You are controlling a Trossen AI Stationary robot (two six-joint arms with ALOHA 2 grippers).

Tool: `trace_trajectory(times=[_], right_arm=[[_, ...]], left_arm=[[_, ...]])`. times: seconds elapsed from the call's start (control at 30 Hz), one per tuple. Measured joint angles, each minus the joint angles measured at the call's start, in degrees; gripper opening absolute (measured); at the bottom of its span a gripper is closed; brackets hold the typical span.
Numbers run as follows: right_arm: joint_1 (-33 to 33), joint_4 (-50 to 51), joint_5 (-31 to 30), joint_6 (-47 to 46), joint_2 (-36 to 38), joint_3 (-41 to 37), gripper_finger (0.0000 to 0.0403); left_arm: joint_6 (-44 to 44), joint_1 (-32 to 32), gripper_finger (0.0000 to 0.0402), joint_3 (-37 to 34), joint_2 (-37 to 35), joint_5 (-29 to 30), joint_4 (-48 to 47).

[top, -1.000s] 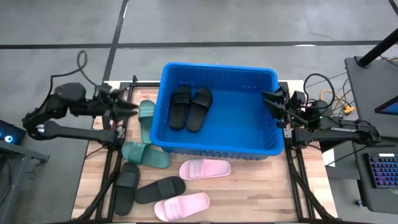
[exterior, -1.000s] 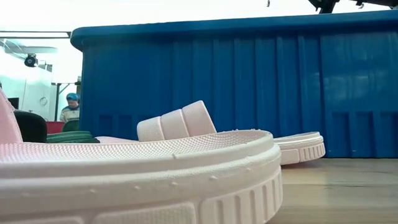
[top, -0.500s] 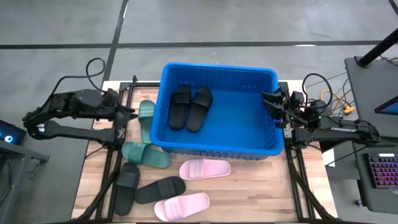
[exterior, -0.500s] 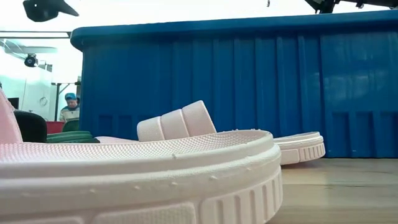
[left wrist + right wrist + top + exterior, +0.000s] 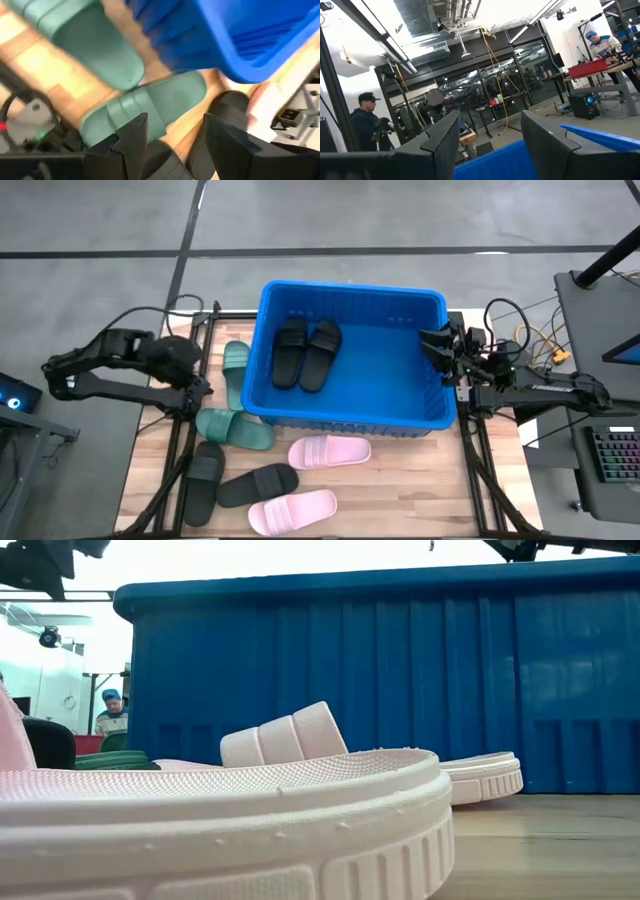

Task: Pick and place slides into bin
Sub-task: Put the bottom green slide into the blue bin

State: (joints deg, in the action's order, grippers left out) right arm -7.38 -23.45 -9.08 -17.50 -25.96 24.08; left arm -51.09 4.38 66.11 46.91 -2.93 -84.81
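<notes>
Slides (image 5: 306, 353): two black in bin (image 5: 350, 415), six on tabletop (image 5: 400, 485); left hand (image 5: 172, 135), fingers spread, newly swung down over green pair (image 5: 232, 395); right hand (image 5: 440, 350) spread, idle.

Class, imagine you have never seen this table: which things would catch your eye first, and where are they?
The big blue bin at the table's middle, holding two black slides. Six slides lie outside it: two green at its left, two pink and two black in front. The left gripper hangs open over the green pair.
</notes>
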Motion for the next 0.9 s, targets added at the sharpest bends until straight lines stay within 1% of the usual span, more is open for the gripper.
trace_trajectory(times=[0.23, 0.37, 0.43, 0.57, 0.7, 0.83, 0.9], right_arm=[[0.0, 0.7, 0.0, 0.6, 0.0, 0.0, 0.0201], [0.0, 0.7, 0.0, 1.0, 0.0, 0.0, 0.0201], [0.0, 0.7, 0.0, 1.4, 0.0, 0.0, 0.0201], [0.0, 0.7, 0.0, 1.7, 0.0, 0.0, 0.0201], [0.0, 0.7, 0.0, 1.7, 0.0, 0.0, 0.0201], [0.0, 0.8, 0.0, 1.7, 0.0, 0.0, 0.0201], [0.0, 1.0, 0.0, 1.7, 0.0, 0.0, 0.0201]], left_arm=[[-0.9, -0.6, 0.0176, -0.1, 6.6, -0.6, -1.0], [-0.7, -2.1, 0.0176, -0.1, 11.2, 0.3, -4.7], [-0.5, -3.3, 0.0176, -0.5, 13.5, 0.6, -4.8], [0.7, -5.5, 0.0176, -1.8, 14.7, 0.5, -5.5], [-3.1, -7.0, 0.0176, -4.8, 13.2, 1.5, -4.8], [-9.2, -7.1, 0.0176, -9.8, 6.9, 0.4, -4.8], [-13.3, -7.1, 0.0176, -13.5, 3.1, -1.1, -2.3]])
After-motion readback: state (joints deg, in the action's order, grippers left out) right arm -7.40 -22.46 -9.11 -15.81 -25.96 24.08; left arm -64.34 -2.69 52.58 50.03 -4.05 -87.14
